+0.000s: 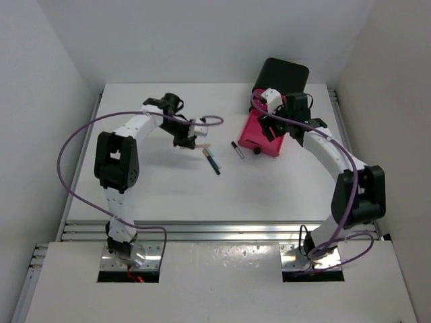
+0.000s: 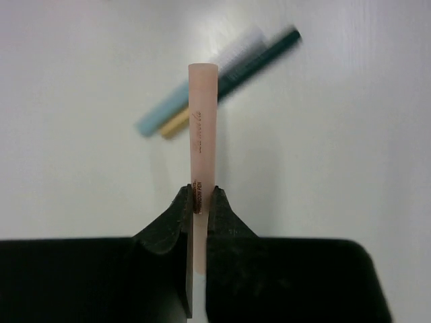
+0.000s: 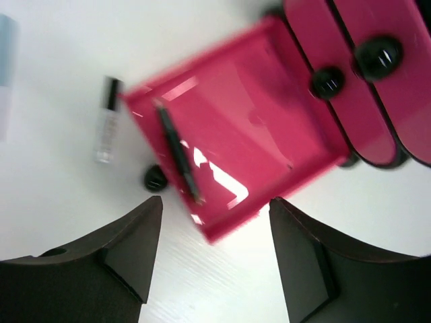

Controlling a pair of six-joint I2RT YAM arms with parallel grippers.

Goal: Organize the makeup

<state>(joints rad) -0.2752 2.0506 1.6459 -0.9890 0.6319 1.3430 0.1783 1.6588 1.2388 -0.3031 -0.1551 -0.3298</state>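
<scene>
L pincer (image 2: 200,202) grips 1 beige pencil (image 2: 203,114); 2 pencils (image 2: 161,113) lie beyond.

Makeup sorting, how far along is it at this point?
Early. Done: one black pencil lies in the open pink drawer. In hand: the left gripper is shut on a beige pencil; the right gripper hangs open over the drawer. Left: two pencils and a clear tube on the table.
</scene>
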